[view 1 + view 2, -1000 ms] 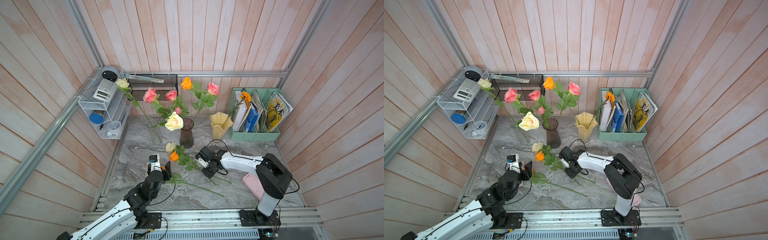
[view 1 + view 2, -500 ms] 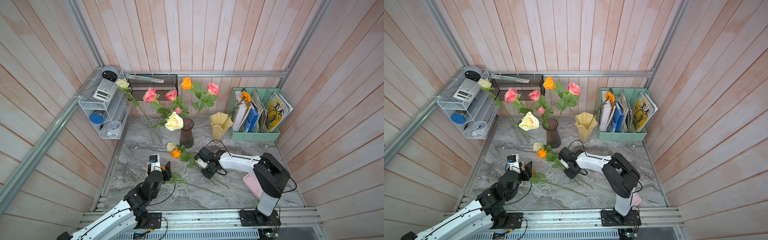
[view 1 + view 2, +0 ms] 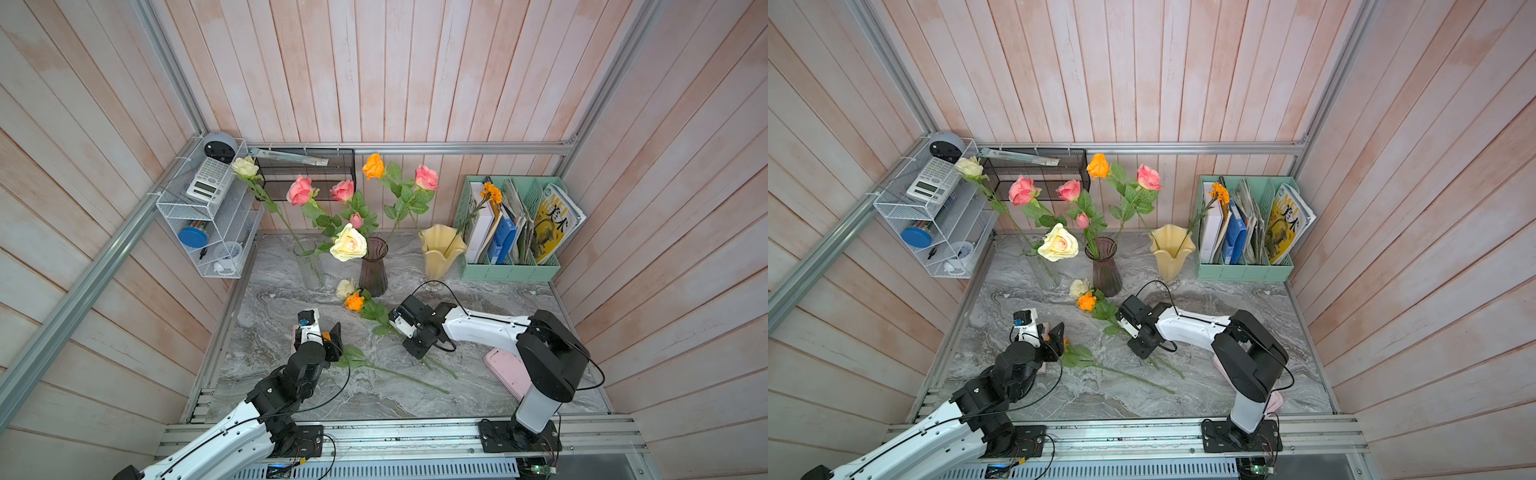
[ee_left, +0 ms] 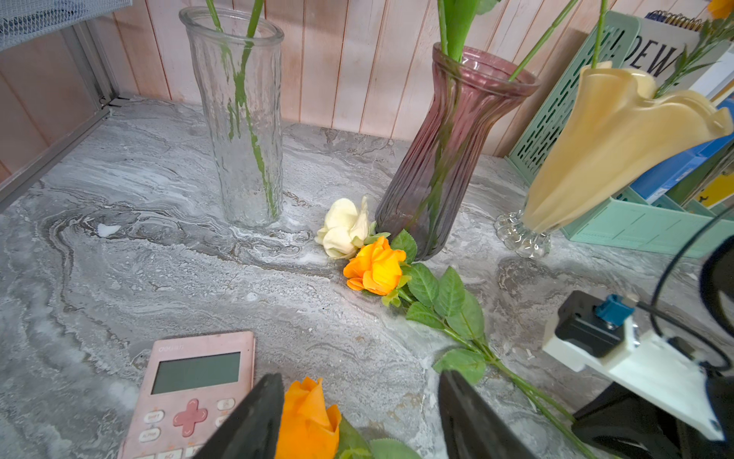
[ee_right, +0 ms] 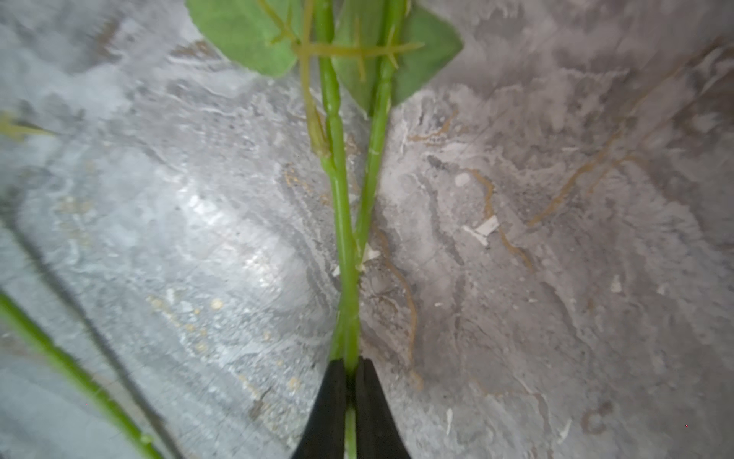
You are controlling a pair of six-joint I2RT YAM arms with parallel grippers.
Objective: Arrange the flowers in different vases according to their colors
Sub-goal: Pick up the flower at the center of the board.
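Two roses slid nearer the purple vase [image 3: 373, 270] as the right gripper [image 5: 349, 363] clamped down.
Its jaws now pinch both rose stems [image 5: 344, 258]. On the marble, orange rose [image 3: 354, 301] sits at the vase's 7 o'clock, cream rose [image 3: 345, 287] at 8. The left gripper [image 4: 359, 377] hangs part open high over the marble; beyond its fingers lies a second orange rose [image 4: 310, 413], pink calculator [image 4: 194, 381] at its 9 o'clock.
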